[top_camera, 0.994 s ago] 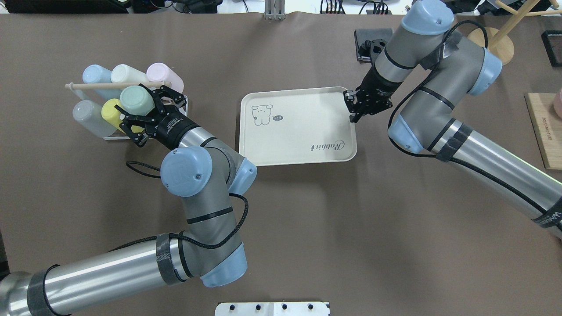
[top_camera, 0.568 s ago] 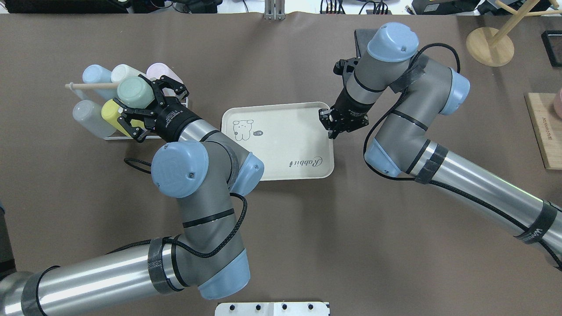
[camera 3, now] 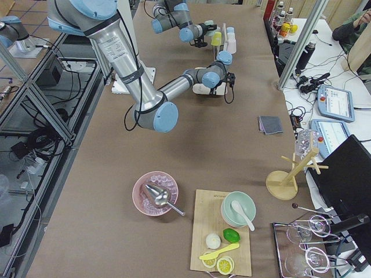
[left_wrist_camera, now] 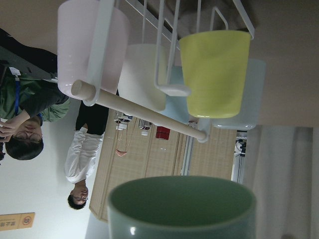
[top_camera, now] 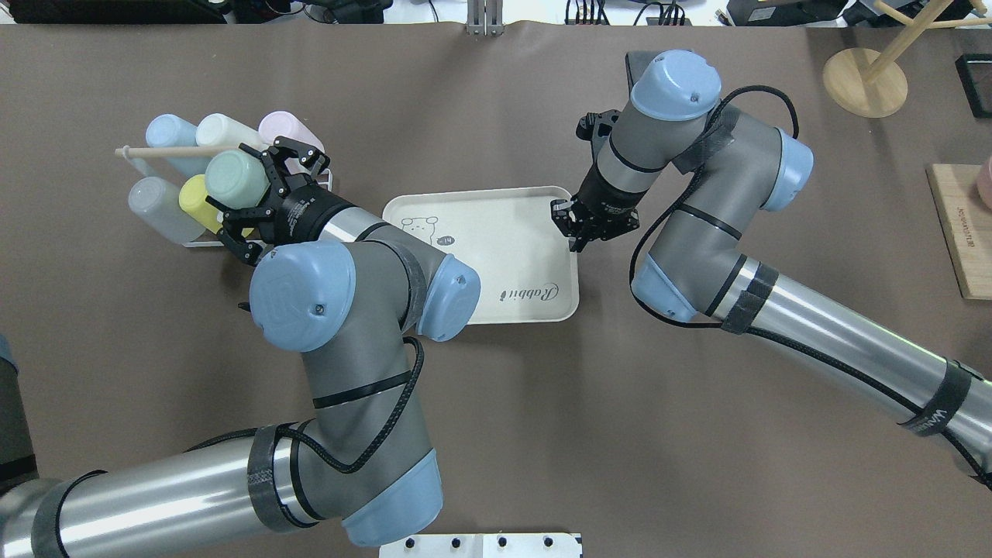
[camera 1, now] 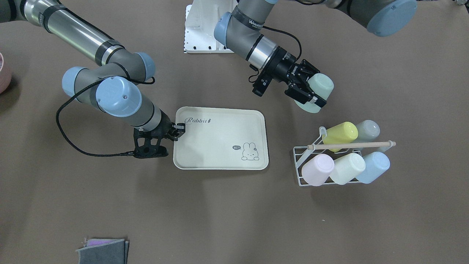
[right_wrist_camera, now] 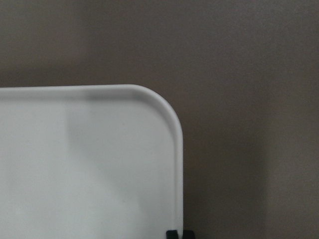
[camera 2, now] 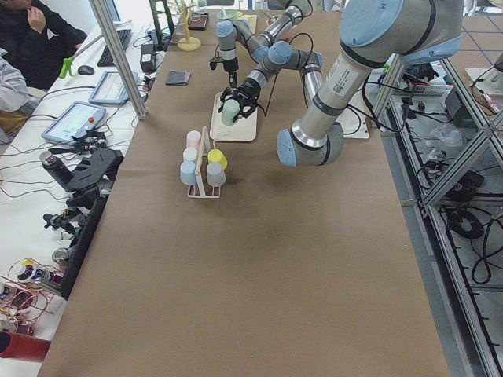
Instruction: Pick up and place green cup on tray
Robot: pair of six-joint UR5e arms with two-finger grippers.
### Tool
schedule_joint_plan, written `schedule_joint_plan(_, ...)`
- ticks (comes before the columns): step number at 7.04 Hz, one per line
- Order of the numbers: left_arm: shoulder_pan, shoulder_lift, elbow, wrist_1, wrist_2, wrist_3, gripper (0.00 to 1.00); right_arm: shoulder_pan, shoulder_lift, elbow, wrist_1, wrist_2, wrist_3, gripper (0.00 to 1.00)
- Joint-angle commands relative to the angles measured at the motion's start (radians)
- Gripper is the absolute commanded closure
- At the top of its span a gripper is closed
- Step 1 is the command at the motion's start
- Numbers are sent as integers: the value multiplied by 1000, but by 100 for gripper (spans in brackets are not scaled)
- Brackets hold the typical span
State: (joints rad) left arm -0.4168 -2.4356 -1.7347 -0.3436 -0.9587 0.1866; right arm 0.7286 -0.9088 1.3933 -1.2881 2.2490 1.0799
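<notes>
The mint green cup [top_camera: 235,178] hangs in the air upside down, with my left gripper [top_camera: 246,184] shut on it, above and just robot-side of the cup rack. From the front the green cup [camera 1: 319,89] sits in the left gripper [camera 1: 310,88], up and right of the tray. Its rim [left_wrist_camera: 182,206] fills the bottom of the left wrist view. The cream tray [top_camera: 496,256] with the rabbit drawing lies flat mid-table. My right gripper [top_camera: 575,231] is shut on the tray's right rim; the tray's corner [right_wrist_camera: 164,114] shows in the right wrist view.
A white wire rack [camera 1: 306,161] with a wooden dowel holds several pastel cups, a yellow cup [camera 1: 340,132] nearest the held one. A grey cloth [camera 1: 102,251] lies at the operators' edge. A wooden stand [top_camera: 864,81] and a board [top_camera: 965,232] stand far right.
The right arm has dragged the tray leftward across the table, toward the left arm. The left gripper stays shut on the green cup, almost in place, while its elbow swung.
</notes>
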Motion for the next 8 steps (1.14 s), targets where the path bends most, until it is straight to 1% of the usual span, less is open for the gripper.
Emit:
schedule_joint_plan(1, -4, 1, -58, -14, -270, -390, 78, -5, -30, 22, 4, -56, -15, 1)
schedule_joint_plan(2, -5, 7, -59, -64, -319, -517, 79, -3, -60, 67, -3, -66, -15, 0)
schedule_joint_plan(3, -32, 15, -57, -181, -380, -600, 79, 38, -80, 114, -17, -63, -15, 0)
schedule_joint_plan(4, -37, 30, -59, -293, -429, -737, 79, 72, -126, 229, -115, -59, -17, 0)
schedule_joint_plan(5, -36, 36, -60, -380, -449, -863, 79, 103, -187, 331, -175, -58, -21, 0)
schedule_joint_plan(6, -36, 70, -54, -529, -446, -939, 79, 150, -247, 381, -174, -46, -76, 0)
schedule_joint_plan(7, -37, 98, -46, -737, -446, -964, 79, 188, -315, 435, -177, -60, -122, 0)
schedule_joint_plan(8, -39, 113, -40, -896, -445, -1007, 79, 234, -414, 504, -175, -78, -164, 0)
